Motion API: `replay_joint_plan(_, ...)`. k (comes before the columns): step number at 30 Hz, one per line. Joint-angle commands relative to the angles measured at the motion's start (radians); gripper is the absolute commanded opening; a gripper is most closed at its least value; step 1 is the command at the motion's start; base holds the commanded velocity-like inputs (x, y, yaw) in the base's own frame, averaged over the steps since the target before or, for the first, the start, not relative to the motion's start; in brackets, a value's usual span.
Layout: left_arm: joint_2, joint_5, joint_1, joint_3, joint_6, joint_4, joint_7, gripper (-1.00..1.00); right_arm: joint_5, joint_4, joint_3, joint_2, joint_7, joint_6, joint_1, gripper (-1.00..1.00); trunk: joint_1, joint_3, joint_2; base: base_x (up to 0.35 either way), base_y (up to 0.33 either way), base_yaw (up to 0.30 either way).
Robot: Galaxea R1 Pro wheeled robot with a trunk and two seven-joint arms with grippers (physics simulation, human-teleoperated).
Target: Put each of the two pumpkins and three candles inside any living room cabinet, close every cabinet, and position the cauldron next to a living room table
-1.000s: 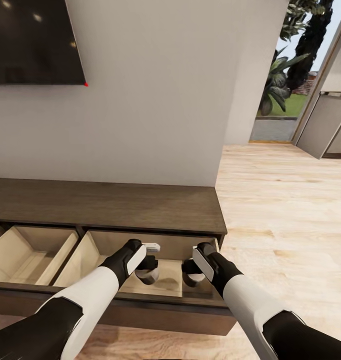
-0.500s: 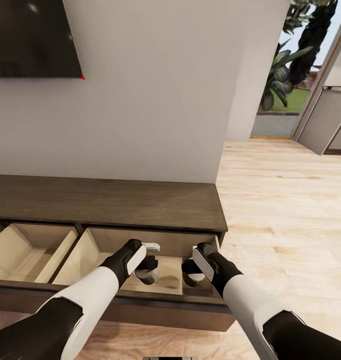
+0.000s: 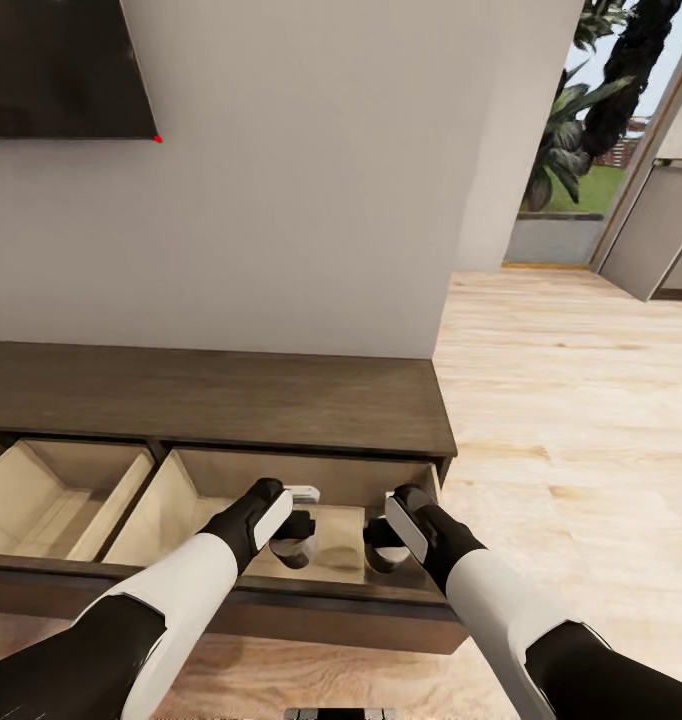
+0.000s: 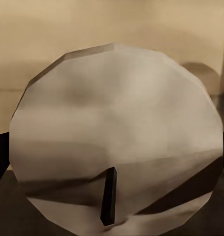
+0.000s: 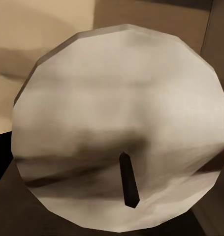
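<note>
At the far left of the head view hangs a dark wall-mounted screen point(image 3: 61, 65), and below it runs the long low dark-brown cabinet point(image 3: 211, 395) with two drawers pulled out, their insides light tan. The left drawer point(image 3: 51, 495) sits open beside the right drawer point(image 3: 211, 500), over which both arms reach.

The left pincer point(image 3: 299, 540) hangs over the right drawer's interior. In the left wrist view a candle point(image 4: 116, 147) is seen end-on and very close: a pale beige faceted disc with a short dark wick near its lower middle, the tan drawer wall behind it. Dark fingertips edge the disc at both sides, so the left pincer appears clamped on this candle.

Just to the right, the right pincer point(image 3: 381, 548) hangs over the same drawer near its right wall. The right wrist view gives a second candle point(image 5: 119, 128), the same pale faceted round face with a dark slanted wick, apparently clamped in the right pincer.

Right of the cabinet, a light wooden floor point(image 3: 571, 420) stretches to a doorway with green plants point(image 3: 571, 130) outside.
</note>
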Motion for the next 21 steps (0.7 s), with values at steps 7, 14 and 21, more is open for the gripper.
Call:
replay_joint_plan(7,0.0,0.007,-0.001,-0.003,-0.02,0.0,0.01,-1.0,-0.01,-0.001,0.006,-0.001,-0.01,0.002,-0.001,-1.0,0.0,-0.001,0.0,0.0,0.0,0.0)
replay_joint_plan(14,0.0,0.007,-0.001,-0.003,-0.022,0.0,0.009,-1.0,-0.01,-0.001,0.007,-0.001,-0.01,0.001,-0.001,-1.0,0.0,-0.001,0.0,0.0,0.0,0.0)
replay_joint_plan(21,0.0,0.007,-0.001,-0.003,-0.022,0.0,0.009,-1.0,-0.01,-0.001,0.007,-0.001,-0.01,0.001,-0.001,-1.0,0.0,-0.001,0.0,0.078,0.0,0.0)
